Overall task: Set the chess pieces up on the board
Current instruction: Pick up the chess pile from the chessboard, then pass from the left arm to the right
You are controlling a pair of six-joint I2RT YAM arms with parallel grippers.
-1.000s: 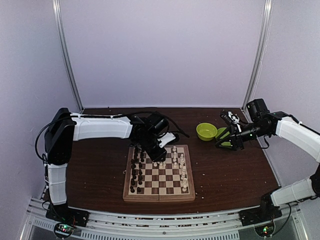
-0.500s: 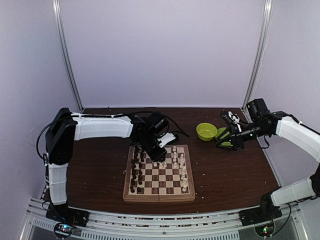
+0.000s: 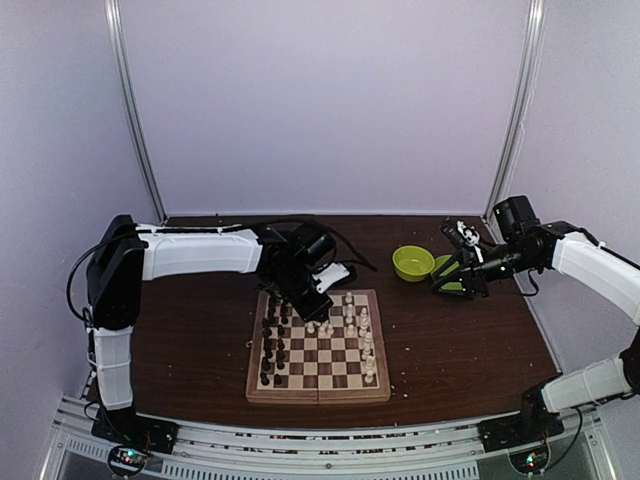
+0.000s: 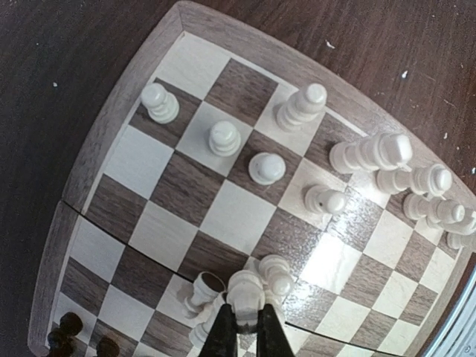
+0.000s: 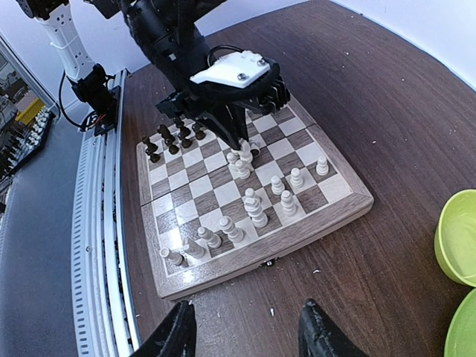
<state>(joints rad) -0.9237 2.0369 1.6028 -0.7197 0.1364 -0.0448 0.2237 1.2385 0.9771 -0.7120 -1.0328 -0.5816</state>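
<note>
The left gripper (image 4: 247, 312) pinches a cream chess piece (image 4: 245, 286) by the board's (image 4: 223, 216) centre seam, probably needing a straight lift clear of close neighbours; the right gripper (image 5: 249, 327) hangs open.

Pale lilac-white walls (image 3: 320, 100) close in the space on three sides, meeting at the back behind two slim metal corner posts (image 3: 139, 130). Under soft, even light, a dark brown wood-grain table (image 3: 190, 330) flecked with white crumbs (image 4: 405, 74) spans the enclosure. A ribbed aluminium rail (image 3: 330, 445) runs along its near edge.
</note>
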